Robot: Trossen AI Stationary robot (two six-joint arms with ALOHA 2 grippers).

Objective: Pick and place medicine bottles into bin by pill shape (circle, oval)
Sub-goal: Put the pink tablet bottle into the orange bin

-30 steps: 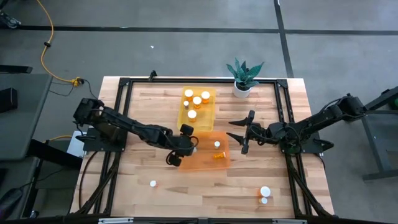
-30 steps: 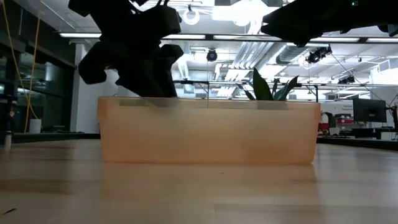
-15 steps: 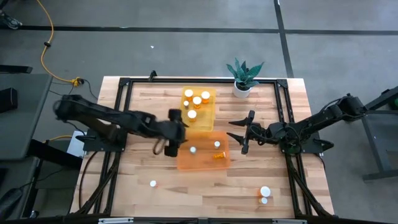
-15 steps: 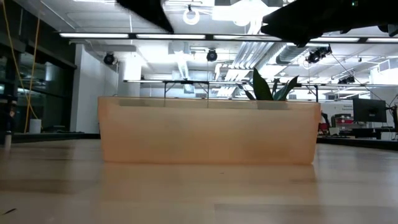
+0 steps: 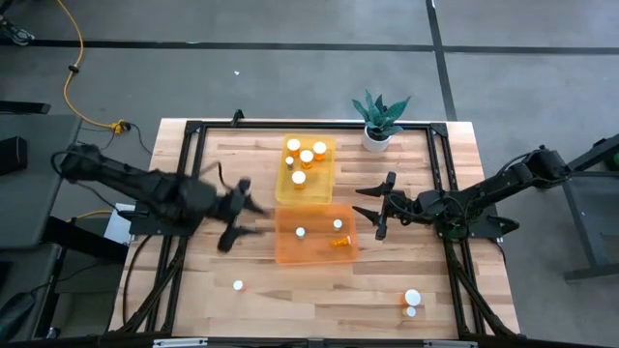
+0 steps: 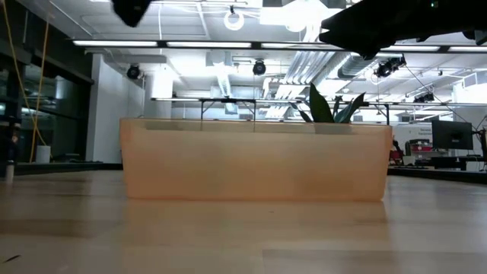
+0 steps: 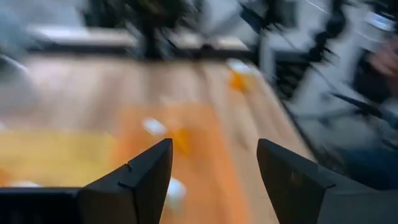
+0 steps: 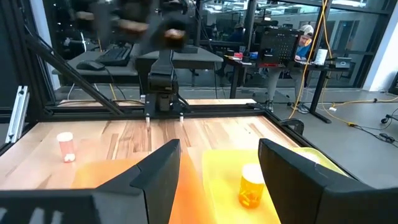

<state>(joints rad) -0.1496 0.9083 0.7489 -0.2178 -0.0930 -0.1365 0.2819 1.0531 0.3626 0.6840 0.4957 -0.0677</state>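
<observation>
Left hand (image 5: 239, 209), fingers spread and empty left of the orange bin (image 5: 314, 233), should descend squarely over the lone bottle (image 5: 238, 285) at lower left

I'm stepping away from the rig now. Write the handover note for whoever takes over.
Left gripper: open, empty, over bare table left of the orange bin.
Right gripper: open, empty, just right of that bin.
Done: five bottles standing in the yellow bin; three in the orange bin, one lying on its side.
Left: one bottle near the front left, two at the front right.
Pill shapes cannot be read here.
</observation>
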